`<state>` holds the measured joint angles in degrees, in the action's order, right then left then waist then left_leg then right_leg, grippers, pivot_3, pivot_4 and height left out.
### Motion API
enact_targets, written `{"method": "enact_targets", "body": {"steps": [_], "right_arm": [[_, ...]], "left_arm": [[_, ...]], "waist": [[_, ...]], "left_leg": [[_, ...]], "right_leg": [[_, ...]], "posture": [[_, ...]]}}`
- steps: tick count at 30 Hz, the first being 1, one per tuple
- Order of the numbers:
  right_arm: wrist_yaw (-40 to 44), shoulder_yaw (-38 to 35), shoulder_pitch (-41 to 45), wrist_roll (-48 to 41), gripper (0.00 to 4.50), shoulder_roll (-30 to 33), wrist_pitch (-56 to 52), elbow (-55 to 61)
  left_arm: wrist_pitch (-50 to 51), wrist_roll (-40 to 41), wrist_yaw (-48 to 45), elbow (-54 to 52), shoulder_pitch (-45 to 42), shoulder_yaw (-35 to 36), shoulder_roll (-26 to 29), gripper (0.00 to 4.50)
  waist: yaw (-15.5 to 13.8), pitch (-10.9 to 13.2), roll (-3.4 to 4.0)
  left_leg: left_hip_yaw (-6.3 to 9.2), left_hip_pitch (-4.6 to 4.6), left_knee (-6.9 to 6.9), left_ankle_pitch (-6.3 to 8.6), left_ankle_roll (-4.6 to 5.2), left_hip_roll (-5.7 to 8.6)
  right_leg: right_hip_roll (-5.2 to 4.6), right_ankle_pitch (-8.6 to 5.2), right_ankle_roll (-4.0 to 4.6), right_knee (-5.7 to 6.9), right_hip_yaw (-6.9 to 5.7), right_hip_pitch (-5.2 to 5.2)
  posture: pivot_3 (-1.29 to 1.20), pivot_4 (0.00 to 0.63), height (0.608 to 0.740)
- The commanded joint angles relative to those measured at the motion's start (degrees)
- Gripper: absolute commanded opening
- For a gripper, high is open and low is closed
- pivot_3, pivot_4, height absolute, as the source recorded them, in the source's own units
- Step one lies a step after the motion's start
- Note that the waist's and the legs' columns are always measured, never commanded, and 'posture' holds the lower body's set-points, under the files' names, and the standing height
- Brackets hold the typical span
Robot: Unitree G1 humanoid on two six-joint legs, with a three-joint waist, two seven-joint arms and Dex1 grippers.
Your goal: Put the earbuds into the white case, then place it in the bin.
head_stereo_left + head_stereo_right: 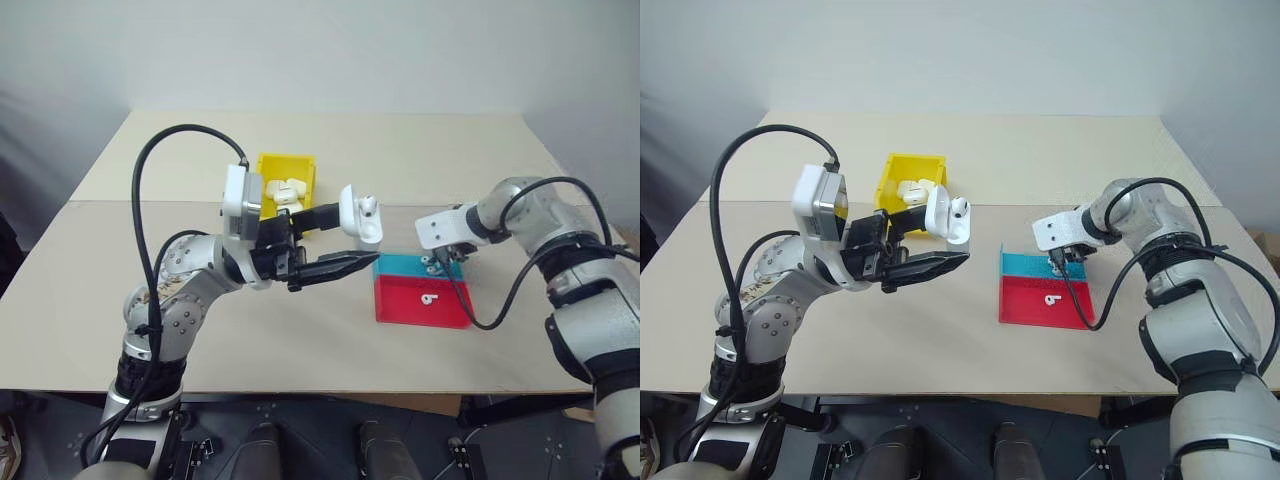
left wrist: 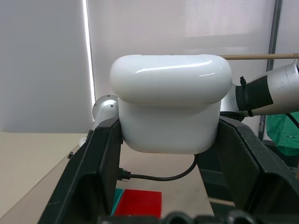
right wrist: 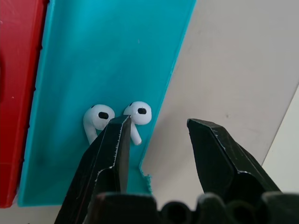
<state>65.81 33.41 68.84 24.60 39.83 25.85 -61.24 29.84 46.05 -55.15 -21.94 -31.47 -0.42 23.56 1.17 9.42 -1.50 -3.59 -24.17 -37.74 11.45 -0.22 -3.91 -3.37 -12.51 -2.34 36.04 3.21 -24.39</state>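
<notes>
My left gripper (image 1: 345,240) is shut on the white case (image 2: 170,109) and holds it in the air near the table's middle. The case's lid is flipped open, and one earbud (image 1: 367,204) sits in it. My right gripper (image 3: 156,128) is open and points down over the teal strip of a flat tray (image 3: 103,56). Two earbuds (image 3: 98,119) lie side by side there, just beside one of its fingers. Another earbud (image 1: 430,298) lies on the tray's red part. The yellow bin (image 1: 287,163) stands behind the left gripper.
White cases (image 1: 285,192) lie inside the yellow bin. The red and teal tray (image 1: 400,305) rests flat on the tan table, right of centre. A black cable runs from my right wrist across the tray's right side.
</notes>
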Motion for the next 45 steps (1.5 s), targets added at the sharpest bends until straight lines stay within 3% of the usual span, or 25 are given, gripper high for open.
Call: {"method": "enact_targets", "body": {"steps": [1, 20, 23, 26, 34, 40, 45], "right_arm": [[-0.77, -1.21, 1.90, 1.14, 2.35, -0.24, 1.94, -2.02], [-1.56, -1.60, 1.59, 4.23, 2.35, -2.66, 4.12, -5.86], [-1.42, -2.01, 1.45, 3.89, 1.74, -2.90, 4.00, -5.96], [-0.88, -2.28, 1.26, 3.63, 0.79, -2.87, 4.40, -5.89], [-0.32, -3.69, 0.76, 2.62, 0.79, -2.26, 3.83, -4.95], [3.79, -12.71, 0.49, -6.35, 0.79, -0.52, -2.40, 0.25], [10.95, -25.57, -9.60, -23.04, 0.79, 2.98, -24.03, 23.98]], "left_arm": [[-1.11, 0.09, 0.80, -2.93, -0.17, 0.32, 0.14, 2.75], [0.00, 1.58, 4.69, -6.25, 1.01, 0.79, 1.37, 2.75], [0.05, 1.76, 4.82, -6.06, 0.71, 0.82, 1.70, 2.75], [0.03, 1.96, 4.77, -5.87, 0.56, 0.80, 2.04, 2.75], [-0.18, 1.94, 4.07, -4.99, 0.11, 0.49, 2.37, 2.75], [-0.39, 1.95, 3.39, -4.20, -0.25, -0.02, 1.83, 2.75], [-0.52, 2.28, 2.65, -3.59, -0.62, -0.33, 0.98, 2.75]], "waist": [[0.02, 0.00, 0.00], [0.63, 0.00, 0.01], [0.92, 0.00, 0.01], [1.20, 0.00, 0.01], [1.26, 0.00, 0.01], [1.24, 0.00, 0.02], [0.84, 0.00, 0.02]], "left_leg": [[0.00, 0.00, 0.00, 0.00, 0.00, 0.00], [0.00, 0.14, 0.00, 0.00, 0.00, 0.00], [0.01, 0.14, 0.00, 0.00, 0.00, 0.00], [0.01, 0.15, 0.00, 0.00, 0.00, 0.00], [0.01, 0.14, 0.00, 0.00, 0.00, 0.00], [0.01, 0.13, 0.00, 0.00, 0.00, 0.00], [0.04, 0.13, 0.00, 0.00, 0.00, 0.00]], "right_leg": [[0.00, 0.00, 0.00, 0.00, 0.00, 0.00], [0.00, 0.01, 0.01, 0.05, 0.01, 0.13], [0.00, 0.01, 0.01, 0.06, 0.01, 0.13], [0.00, 0.01, 0.01, 0.07, 0.02, 0.13], [0.00, 0.01, 0.01, 0.07, 0.02, 0.12], [0.00, 0.01, 0.01, 0.07, 0.02, 0.12], [0.00, 0.01, 0.00, 0.06, 0.01, 0.15]], "posture": [[0.00, 0.150, 0.740], [0.00, 0.150, 0.740], [0.00, 0.150, 0.740], [0.00, 0.150, 0.740], [0.00, 0.150, 0.740], [0.00, 0.150, 0.740], [0.00, 0.150, 0.740]]}}
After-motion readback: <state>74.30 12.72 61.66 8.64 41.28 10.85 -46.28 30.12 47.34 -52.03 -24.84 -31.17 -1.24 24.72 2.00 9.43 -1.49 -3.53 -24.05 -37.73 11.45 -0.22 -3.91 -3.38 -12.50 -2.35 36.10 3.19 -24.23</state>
